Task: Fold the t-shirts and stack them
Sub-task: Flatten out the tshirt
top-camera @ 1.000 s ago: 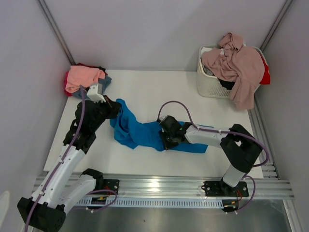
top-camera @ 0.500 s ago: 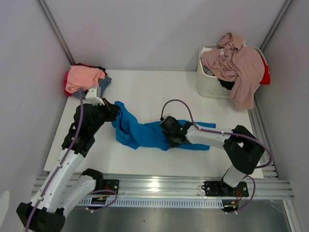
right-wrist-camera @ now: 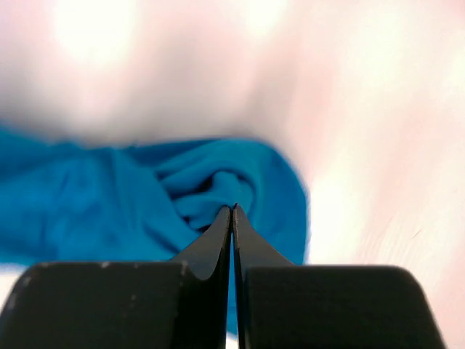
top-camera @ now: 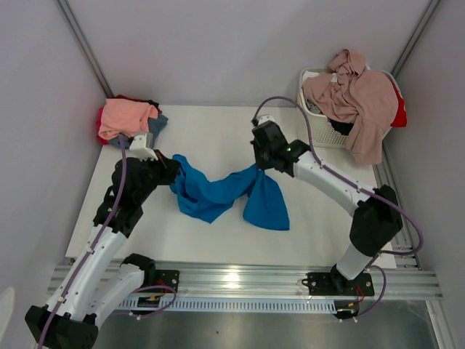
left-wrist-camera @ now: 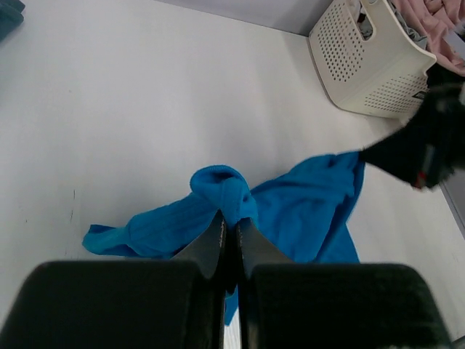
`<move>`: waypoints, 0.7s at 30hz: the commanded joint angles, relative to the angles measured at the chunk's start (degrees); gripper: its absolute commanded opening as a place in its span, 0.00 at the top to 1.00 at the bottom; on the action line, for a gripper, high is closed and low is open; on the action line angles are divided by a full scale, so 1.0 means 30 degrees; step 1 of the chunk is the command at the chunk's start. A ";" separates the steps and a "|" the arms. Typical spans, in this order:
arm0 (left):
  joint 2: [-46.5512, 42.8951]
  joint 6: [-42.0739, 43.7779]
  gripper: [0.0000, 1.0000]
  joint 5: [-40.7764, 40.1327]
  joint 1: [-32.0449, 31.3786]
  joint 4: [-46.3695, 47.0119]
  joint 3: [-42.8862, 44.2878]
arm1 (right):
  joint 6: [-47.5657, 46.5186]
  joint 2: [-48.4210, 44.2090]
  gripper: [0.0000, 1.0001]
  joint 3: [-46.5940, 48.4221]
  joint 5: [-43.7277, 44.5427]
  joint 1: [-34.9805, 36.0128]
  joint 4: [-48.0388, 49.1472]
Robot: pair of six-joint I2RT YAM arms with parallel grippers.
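The bright blue t-shirt (top-camera: pixel 218 195) hangs bunched between my two grippers above the white table (top-camera: pixel 211 138). My left gripper (top-camera: pixel 171 169) is shut on its left end; the left wrist view shows the jaws pinching a fold of blue cloth (left-wrist-camera: pixel 227 195). My right gripper (top-camera: pixel 259 164) is shut on the other end, raised, with a flap of the shirt hanging down below it (top-camera: pixel 266 207). The right wrist view shows the jaws closed on a knot of blue cloth (right-wrist-camera: pixel 218 185). A pile of shirts, salmon pink (top-camera: pixel 125 116) on top, lies at the back left.
A white slatted basket (top-camera: pixel 314 127) stands at the back right, also in the left wrist view (left-wrist-camera: pixel 370 62). A dusty mauve-pink shirt (top-camera: pixel 360 98) drapes over its rim, with red and dark cloth under it. Grey walls enclose the table.
My right gripper has lifted its end of the blue shirt off the table and carried it back and up. The shirt now hangs between the grippers. The left gripper has hardly moved.
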 commanded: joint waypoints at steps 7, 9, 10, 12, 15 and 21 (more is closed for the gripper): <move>-0.0160 0.0159 1.00 0.0558 -0.0443 0.0719 -0.0073 | -0.1371 0.8044 1.00 0.4279 0.1159 -0.3123 0.2569; -0.0102 0.0246 0.99 0.0559 -0.0560 0.0603 0.0043 | -0.1021 0.8986 1.00 0.4870 0.0603 -0.3095 0.2508; -0.0102 0.0276 1.00 0.0530 -0.0561 0.0486 0.0045 | -0.0844 0.9075 1.00 0.4870 0.0456 -0.3066 0.2595; -0.0101 0.0393 1.00 0.0471 -0.0619 0.0397 0.0104 | -0.0551 0.9047 0.86 0.4609 0.0366 -0.2891 0.2713; -0.0014 0.0685 1.00 0.0266 -0.0736 0.0250 0.0133 | -0.0666 0.8523 0.50 0.4258 0.1910 -0.1985 0.2420; 0.0074 0.0599 1.00 0.0178 -0.0766 0.0630 -0.0248 | -0.1545 0.5421 0.26 0.1537 0.3555 0.0945 0.3152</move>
